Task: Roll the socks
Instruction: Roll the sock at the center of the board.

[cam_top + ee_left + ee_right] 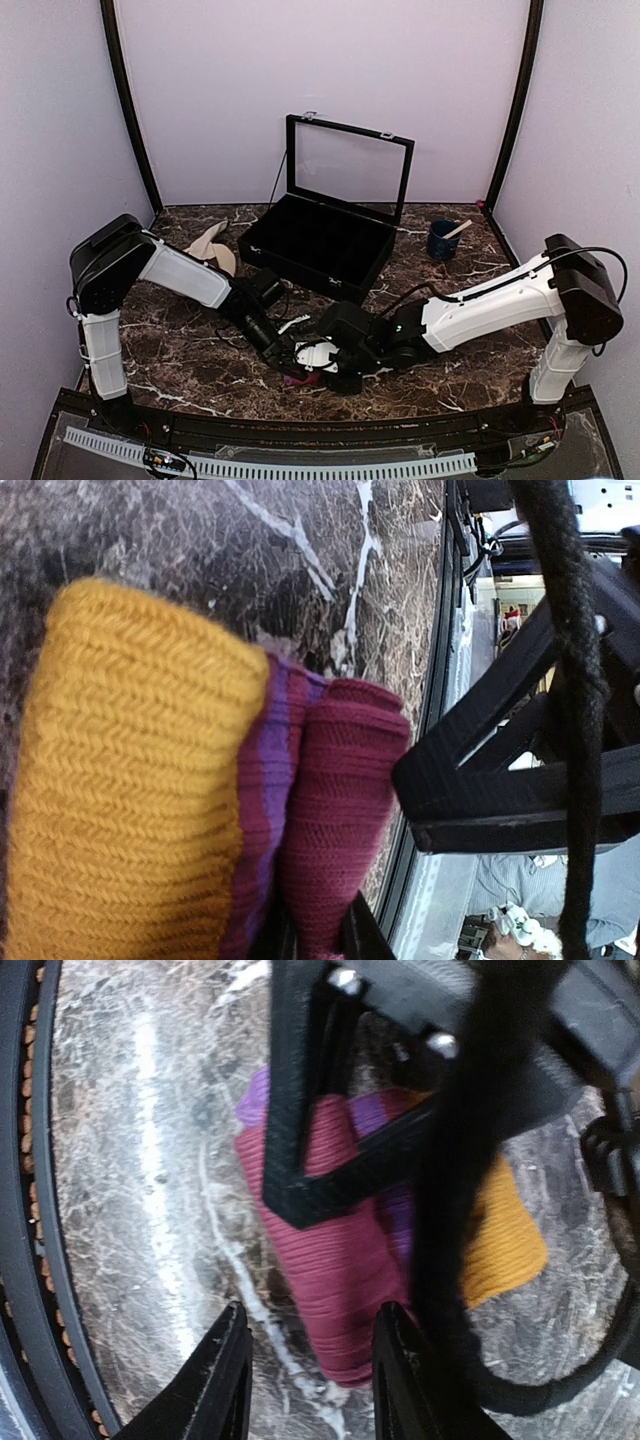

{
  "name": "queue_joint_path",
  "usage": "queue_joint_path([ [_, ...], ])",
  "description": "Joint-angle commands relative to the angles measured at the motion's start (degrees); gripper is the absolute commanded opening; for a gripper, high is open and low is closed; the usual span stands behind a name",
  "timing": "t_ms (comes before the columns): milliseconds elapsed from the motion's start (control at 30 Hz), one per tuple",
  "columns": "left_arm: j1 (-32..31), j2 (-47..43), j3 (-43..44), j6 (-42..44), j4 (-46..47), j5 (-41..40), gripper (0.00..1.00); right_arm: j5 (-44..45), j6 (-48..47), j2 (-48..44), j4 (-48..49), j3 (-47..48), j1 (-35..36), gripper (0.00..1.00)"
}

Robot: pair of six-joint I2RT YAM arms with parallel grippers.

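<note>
Magenta-pink knitted sock (330, 1280), purple-striped with an orange end, lies at the near middle of the dark marble desk (180, 360), between the two arms. Its magenta length looks bunched into a thick roll up to the purple stripes, while the orange end lies flat and unrolled, so the job appears roughly half done on this sock. The left fingers (368, 942) are clenched on the magenta fabric; the right fingers (215, 1390) stand released, spread just short of the roll's end. Its partner cannot be picked out with certainty. No brand, label or writing is legible.
</note>
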Motion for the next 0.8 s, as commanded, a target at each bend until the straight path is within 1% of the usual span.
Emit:
queue_joint_path([
  [0,0.56,2.02,0.88,2.66,-5.55,-0.05,0.0,3.67,-3.44,1.2,-1.62,2.54,0.53,0.39],
  [200,1.15,2.92,1.69,3.88,-6.64,0.96,0.0,3.46,-5.13,3.14,-3.0,3.44,0.49,0.39],
  [433,1.69,3.53,3.05,5.64,-9.11,2.1,0.0,3.73,-6.22,4.74,-2.4,3.05,0.38,0.39],
  [700,2.12,3.64,3.15,6.71,-10.48,2.49,0.0,2.67,-6.52,7.35,-2.97,4.06,-0.81,0.33],
  [767,2.14,3.6,3.07,6.91,-10.74,2.43,0.0,1.74,-6.38,7.77,-3.29,4.25,-1.4,0.29],
])
